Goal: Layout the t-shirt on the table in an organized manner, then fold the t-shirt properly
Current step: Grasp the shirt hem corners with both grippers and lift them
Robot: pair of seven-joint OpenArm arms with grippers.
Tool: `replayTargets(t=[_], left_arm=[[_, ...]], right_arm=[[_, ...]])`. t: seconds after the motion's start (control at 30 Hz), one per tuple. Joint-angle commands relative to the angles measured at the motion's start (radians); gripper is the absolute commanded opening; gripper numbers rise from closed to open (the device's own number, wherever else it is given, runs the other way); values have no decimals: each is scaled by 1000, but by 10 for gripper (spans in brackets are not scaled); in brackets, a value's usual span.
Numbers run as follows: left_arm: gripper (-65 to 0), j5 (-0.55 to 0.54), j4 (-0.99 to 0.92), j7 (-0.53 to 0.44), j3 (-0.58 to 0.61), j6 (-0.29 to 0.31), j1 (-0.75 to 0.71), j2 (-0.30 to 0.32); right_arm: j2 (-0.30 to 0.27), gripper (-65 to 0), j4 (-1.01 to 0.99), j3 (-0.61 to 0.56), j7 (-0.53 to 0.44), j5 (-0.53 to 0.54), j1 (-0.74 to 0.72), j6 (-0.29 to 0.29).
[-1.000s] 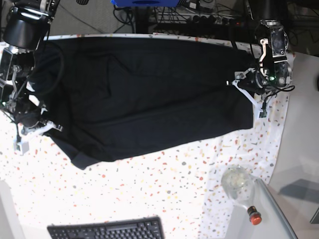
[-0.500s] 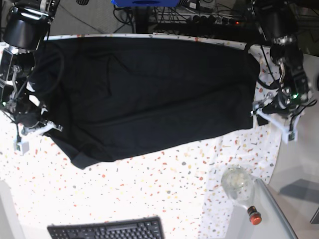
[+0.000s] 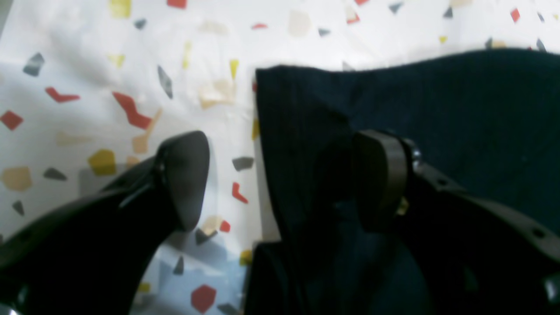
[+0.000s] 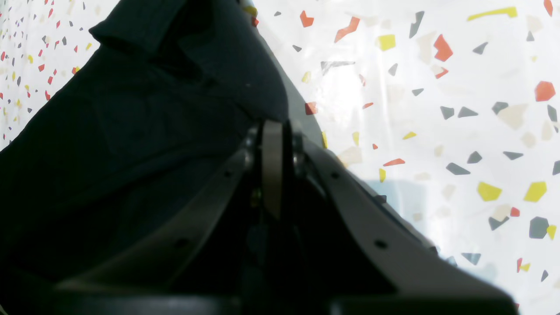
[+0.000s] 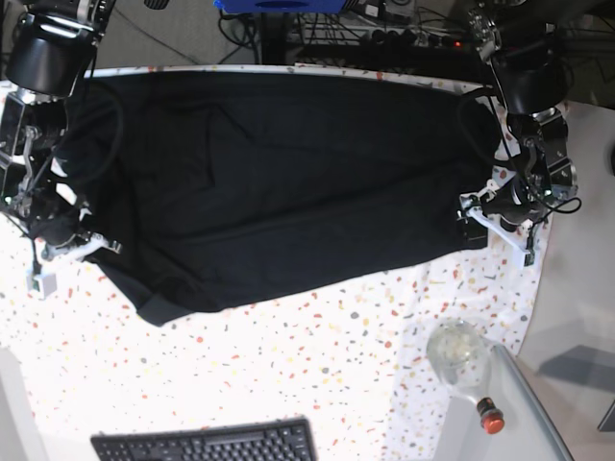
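Left claw (image 5: 492,223) returned, seemingly straddling t-shirt (image 5: 279,182) corner.

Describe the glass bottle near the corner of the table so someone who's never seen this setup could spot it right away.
Start from the speckled white table with the big black t-shirt spread over it, then look past the shirt's lower right corner toward the table's edge. The bottle lies there on its side: clear and round-bodied with a red cap, the only see-through thing, unlike the flat black keyboard.
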State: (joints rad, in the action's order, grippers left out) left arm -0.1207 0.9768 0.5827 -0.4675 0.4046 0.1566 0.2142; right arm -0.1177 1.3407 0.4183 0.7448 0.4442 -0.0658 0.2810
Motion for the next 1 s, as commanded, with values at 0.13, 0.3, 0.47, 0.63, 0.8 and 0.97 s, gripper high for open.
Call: replayTargets(t=[0.13,0.3,0.47,0.63,0.8,0.97], left_arm=[[-173,-7,-19,-3,-1,6,27,9],[-181,-7,-51,-3,3,6,45,6],[-295,-7,-97,-3,3,6,48,6],[-650,-7,-100,-5,3,6,71,-8],[-650,2,-100,3,5,6,142,-14],[-650,2,-92,6,5,6,208,-11]], right_arm=[[-15,-650,20,1,-23,11,-18,10],[-15,-650,20,1,-23,11,-18,10],[-15,-650,20,1,-23,11,-16,10],[-14,-650,20,1,-23,11,-16,10],[-15,-650,13,0,-24,8,-41,10],[-47,-650,7,-17,-24,5,-87,11]])
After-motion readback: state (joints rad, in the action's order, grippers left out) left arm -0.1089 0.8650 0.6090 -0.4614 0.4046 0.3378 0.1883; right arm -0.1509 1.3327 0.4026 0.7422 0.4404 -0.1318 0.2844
